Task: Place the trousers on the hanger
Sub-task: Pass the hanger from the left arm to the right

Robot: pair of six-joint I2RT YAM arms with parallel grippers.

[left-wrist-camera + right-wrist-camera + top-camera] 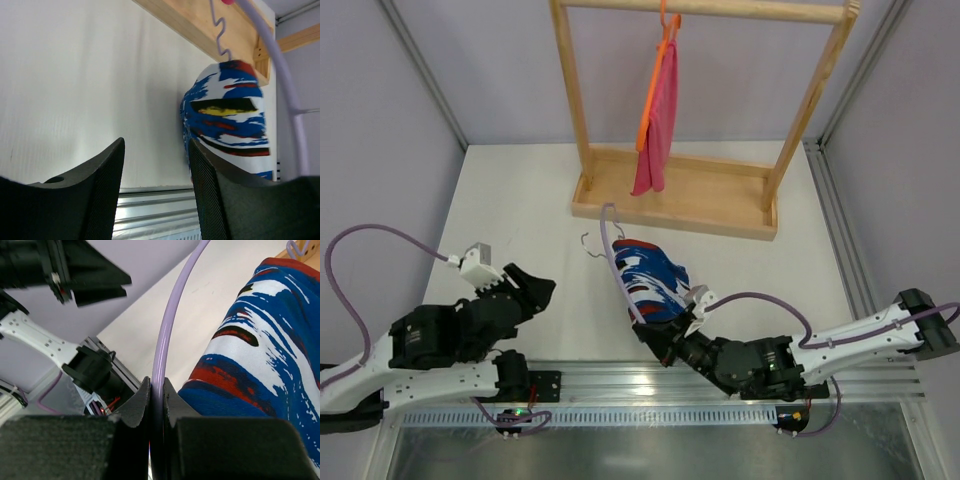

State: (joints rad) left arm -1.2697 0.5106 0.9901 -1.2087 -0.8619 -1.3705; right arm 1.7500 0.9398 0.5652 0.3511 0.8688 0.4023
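Trousers (648, 280): draped over hanger (608, 238), just ahead of right gripper (156, 390), which pinches the bar. Bar's long axis runs straight away from that hand. Left gripper (156, 150): jaws apart, empty, trousers well off to its right.

Wooden rack (720, 195) on white table (520, 220), orange hanger (651, 100) on its top bar, pink cloth (663, 125) hanging from it

trousers (648, 278): blue-white-red-black print | hanger (612, 250): pale lilac
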